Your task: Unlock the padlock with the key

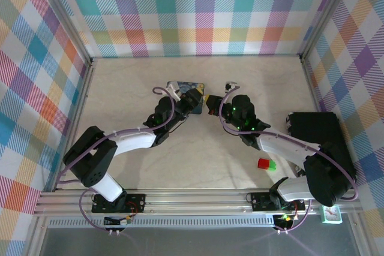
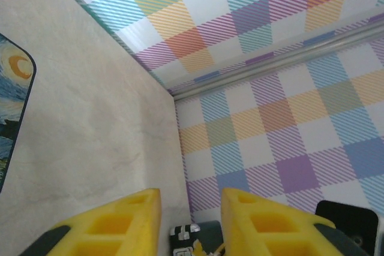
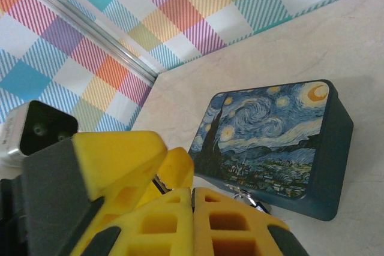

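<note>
L wrist: left gripper (image 2: 191, 199) jaws apart over tabletop (image 2: 90, 118). R wrist: right gripper (image 3: 192, 199) jaws closed, starry tin (image 3: 282, 142) in view.

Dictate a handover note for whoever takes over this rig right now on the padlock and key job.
Left gripper: fingers apart, nothing pinched at the tips, high above the blue tin.
Right gripper: fingers pressed together, high above the table, facing the left one.
Perhaps the padlock: small dark silver-topped thing in the left gap.
Perhaps the key: silvery metal past the right fingertips. Neither is sure.
Done: both grippers face to face in the air.
To do: key in, turn, shackle open.
</note>
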Motion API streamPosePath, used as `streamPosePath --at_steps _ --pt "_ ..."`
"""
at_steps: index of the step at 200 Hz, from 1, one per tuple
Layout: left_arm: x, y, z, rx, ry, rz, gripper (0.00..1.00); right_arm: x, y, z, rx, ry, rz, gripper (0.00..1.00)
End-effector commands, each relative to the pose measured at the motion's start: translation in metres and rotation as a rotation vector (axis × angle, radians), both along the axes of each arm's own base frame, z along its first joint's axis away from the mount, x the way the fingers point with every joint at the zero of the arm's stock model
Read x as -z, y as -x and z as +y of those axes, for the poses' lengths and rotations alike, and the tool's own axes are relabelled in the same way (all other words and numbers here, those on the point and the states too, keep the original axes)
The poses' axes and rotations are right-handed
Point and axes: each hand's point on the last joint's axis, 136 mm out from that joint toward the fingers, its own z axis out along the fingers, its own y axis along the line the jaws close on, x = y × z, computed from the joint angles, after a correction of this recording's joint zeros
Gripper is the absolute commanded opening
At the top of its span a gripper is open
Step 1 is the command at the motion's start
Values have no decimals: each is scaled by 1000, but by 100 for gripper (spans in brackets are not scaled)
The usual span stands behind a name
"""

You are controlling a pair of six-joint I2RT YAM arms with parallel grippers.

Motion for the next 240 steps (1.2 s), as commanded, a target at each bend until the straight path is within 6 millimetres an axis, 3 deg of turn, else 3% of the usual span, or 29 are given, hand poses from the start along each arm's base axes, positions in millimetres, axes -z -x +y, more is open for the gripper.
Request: streamPosePath --at_steps 1,12,24,30,50,68,102,158,180,223,240 --pt "-21 -2 -7 11 56 -56 24 -18 1 8 -27 -49 -28 0" --pt "-21 -3 -6 9 55 -58 17 -18 2 8 -30 -46 -24 0" --pt "-22 -2 -7 12 47 -68 0 -20 4 8 -41 -49 -21 0" --pt "-23 -2 -7 15 39 -72 0 -21 4 8 -51 -52 -15 2" --pt "-27 -1 -6 50 8 -114 0 -27 5 5 -138 -65 6 29" --pt "-34 1 -6 121 -7 -178 0 -32 5 -3 -237 -96 10 37" --pt "-43 8 -2 221 -31 -255 0 -37 10 -10 -402 -172 -7 38" --pt "-53 19 -6 286 -27 -290 0 -55 27 8 -605 -225 -105 41" --pt "-60 21 -9 299 18 -308 0 -48 27 16 -618 -212 -87 42" --pt "-68 21 -6 285 36 -320 0 -40 27 13 -589 -202 -68 42" --pt "-70 21 -5 281 38 -323 0 -39 28 13 -596 -218 -61 34"
